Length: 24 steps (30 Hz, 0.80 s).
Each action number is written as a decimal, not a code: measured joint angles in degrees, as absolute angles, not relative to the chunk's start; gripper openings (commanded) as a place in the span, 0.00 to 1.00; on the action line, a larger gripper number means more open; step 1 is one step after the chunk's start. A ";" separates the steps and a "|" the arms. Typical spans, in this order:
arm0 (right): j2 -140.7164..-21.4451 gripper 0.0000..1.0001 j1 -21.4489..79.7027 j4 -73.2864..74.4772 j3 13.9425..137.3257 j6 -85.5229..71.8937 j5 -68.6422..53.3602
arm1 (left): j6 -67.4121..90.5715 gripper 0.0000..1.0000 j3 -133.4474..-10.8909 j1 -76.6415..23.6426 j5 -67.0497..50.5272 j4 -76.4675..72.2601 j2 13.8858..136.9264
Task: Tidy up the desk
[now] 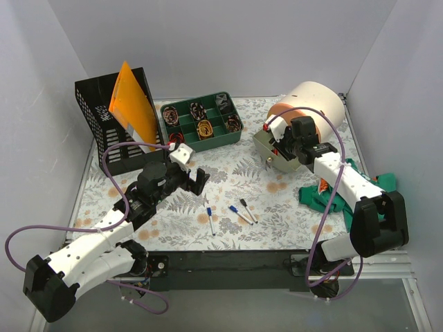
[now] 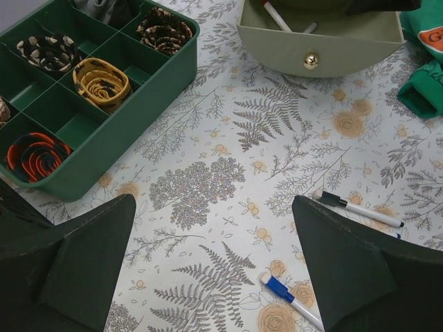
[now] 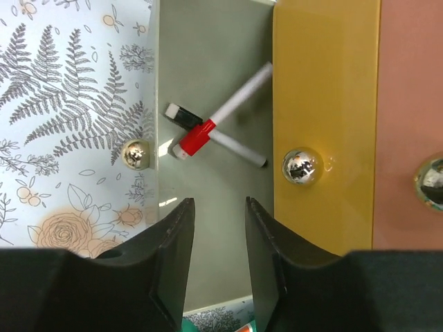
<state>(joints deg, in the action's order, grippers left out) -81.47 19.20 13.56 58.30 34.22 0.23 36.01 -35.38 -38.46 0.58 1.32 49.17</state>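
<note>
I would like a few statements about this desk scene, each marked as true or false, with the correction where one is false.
1. The open drawer holds two crossed markers. True.
2. The left gripper grips a marker. False: it is open and holds nothing.
3. Three loose markers lie on the desk. True.
4. Every compartment of the green tray is filled. False: some are empty.
5. The orange folder lies flat on the desk. False: it stands in the black mesh holder.
</note>
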 measured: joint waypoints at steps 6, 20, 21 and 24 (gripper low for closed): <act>-80.31 0.50 19.00 15.49 58.30 34.63 -8.99 | 38.50 0.98 -35.38 -38.46 -0.51 1.30 49.67; -72.99 0.56 13.45 22.57 54.92 35.07 -38.74 | 61.73 0.74 -36.12 -38.04 -11.97 3.03 55.29; -72.47 0.56 13.37 22.59 54.46 35.14 -39.70 | 64.62 0.67 -35.59 -38.04 -12.14 3.31 54.92; -72.05 0.56 13.41 22.70 53.80 35.16 -41.93 | 74.13 0.59 -34.37 -38.04 -12.10 5.45 55.27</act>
<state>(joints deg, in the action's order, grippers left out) -72.05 13.41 22.70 53.80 35.16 -41.93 74.13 -34.37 -38.04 -12.10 5.45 55.27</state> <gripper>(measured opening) 0.557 0.657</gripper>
